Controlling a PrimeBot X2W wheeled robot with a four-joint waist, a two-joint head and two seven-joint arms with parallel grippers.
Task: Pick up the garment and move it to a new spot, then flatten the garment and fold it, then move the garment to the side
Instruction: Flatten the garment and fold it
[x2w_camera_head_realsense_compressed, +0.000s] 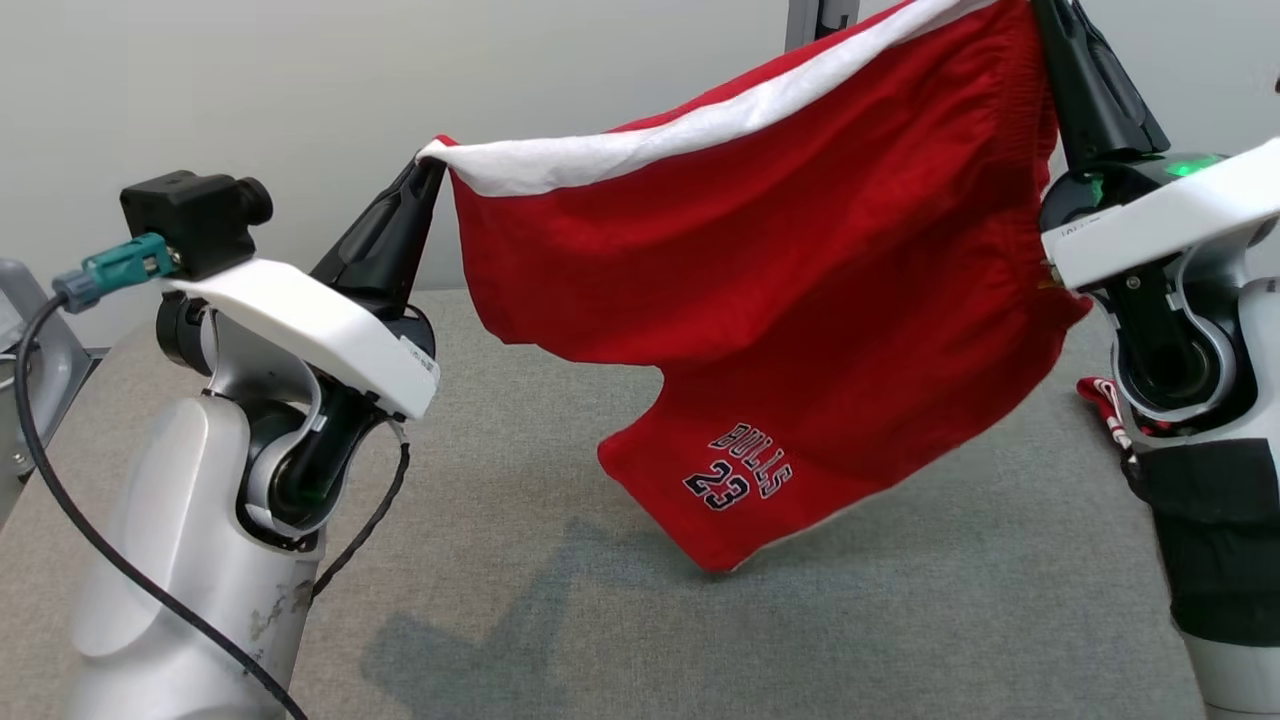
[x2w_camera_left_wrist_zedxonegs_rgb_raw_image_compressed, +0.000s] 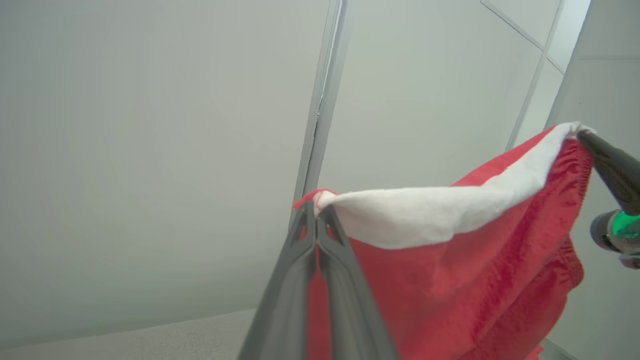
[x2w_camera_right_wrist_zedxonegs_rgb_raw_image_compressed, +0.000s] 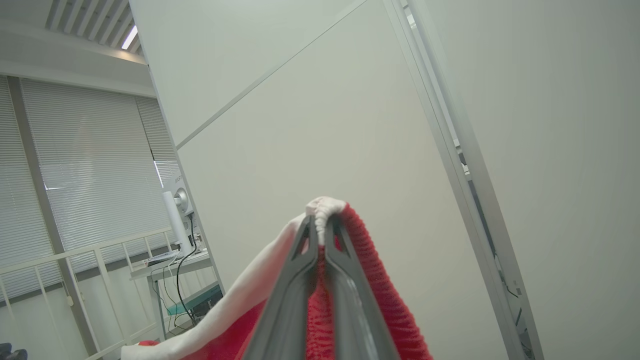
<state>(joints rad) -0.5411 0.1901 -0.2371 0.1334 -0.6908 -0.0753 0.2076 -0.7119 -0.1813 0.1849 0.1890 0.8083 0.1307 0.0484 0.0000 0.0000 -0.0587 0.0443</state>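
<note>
The left gripper (x2w_camera_head_realsense_compressed: 432, 168) and right gripper (x2w_camera_right_wrist_zedxonegs_rgb_raw_image_compressed: 324, 220) pinch the red shorts (x2w_camera_head_realsense_compressed: 780, 260) (BULLS 23) aloft, seemingly clear of the table (x2w_camera_head_realsense_compressed: 500, 640).

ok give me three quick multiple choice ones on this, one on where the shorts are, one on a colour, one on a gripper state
1. Where are the red shorts?
A. spread out flat
B. draped over one forearm
C. hung in the air between the left gripper and the right gripper

2. What colour is the band along their held top edge?
A. white
B. black
C. yellow

3. How do the left gripper's jaws stand?
A. wide open
B. shut on a corner of the shorts
C. shut on nothing

Key:
1 C, each gripper pinches one end of the top edge.
2 A, a white strip runs from one gripper to the other.
3 B, the left wrist view shows them closed with cloth pinched at the tip.
</note>
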